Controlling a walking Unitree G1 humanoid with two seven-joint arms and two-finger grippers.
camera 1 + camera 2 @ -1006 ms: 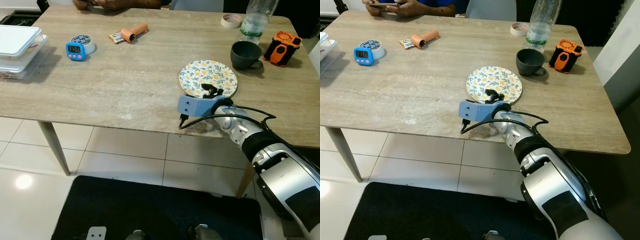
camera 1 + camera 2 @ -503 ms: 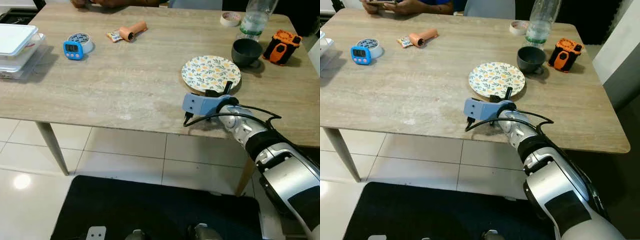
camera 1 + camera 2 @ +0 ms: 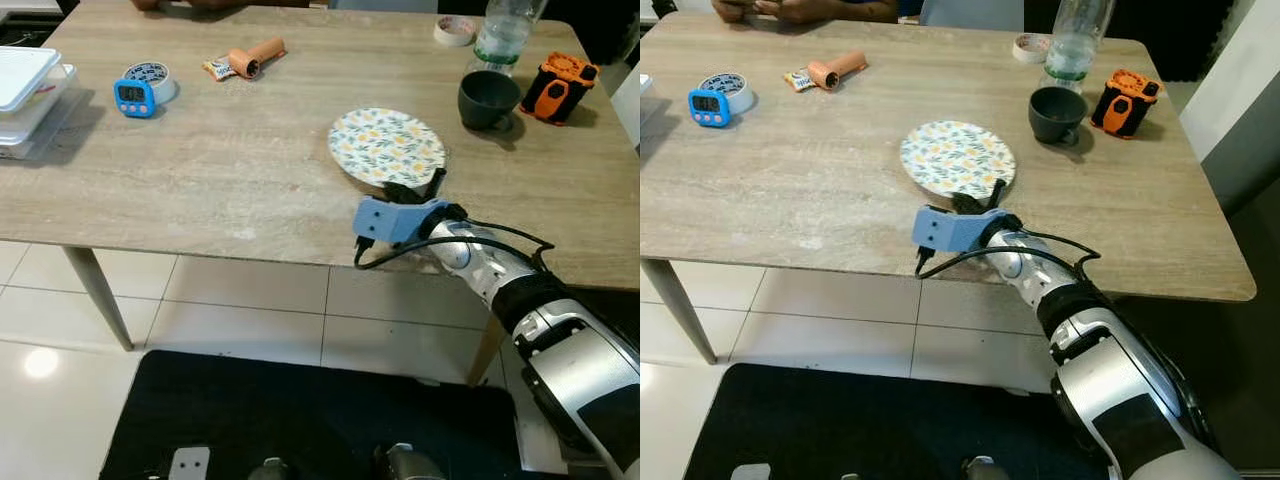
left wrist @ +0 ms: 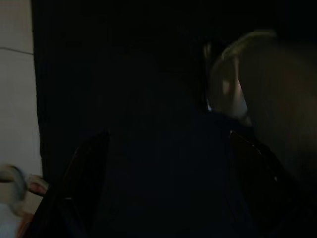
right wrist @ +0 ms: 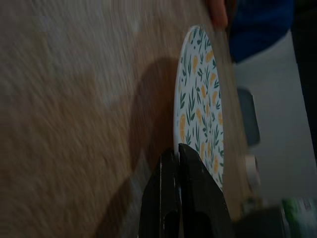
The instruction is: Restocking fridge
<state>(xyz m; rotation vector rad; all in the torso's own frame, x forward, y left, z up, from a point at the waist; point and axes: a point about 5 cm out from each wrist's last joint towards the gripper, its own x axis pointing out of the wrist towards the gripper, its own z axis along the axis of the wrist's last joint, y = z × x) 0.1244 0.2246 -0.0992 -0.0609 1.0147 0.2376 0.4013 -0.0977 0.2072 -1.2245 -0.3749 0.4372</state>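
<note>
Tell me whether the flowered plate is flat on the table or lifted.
Lifted at its near edge: the right gripper pinches the plate rim, jaws shut, and a shadow lies beneath it.

My bench point(image 3: 200, 170) shows a matt, pale wood-grain top, and the plate point(image 3: 385, 145) on it is smooth with a printed leaf pattern. My right arm point(image 3: 560, 345) is glossy silver metal, with a matt blue plastic block point(image 3: 392, 220) at the wrist; the floor point(image 3: 60, 330) is shiny tile.

blue timer point(image 3: 133, 97) beside tape roll point(image 3: 154, 77), dark mug point(image 3: 487, 99), orange tool point(image 3: 560, 87), white containers point(image 3: 25, 100)
</note>
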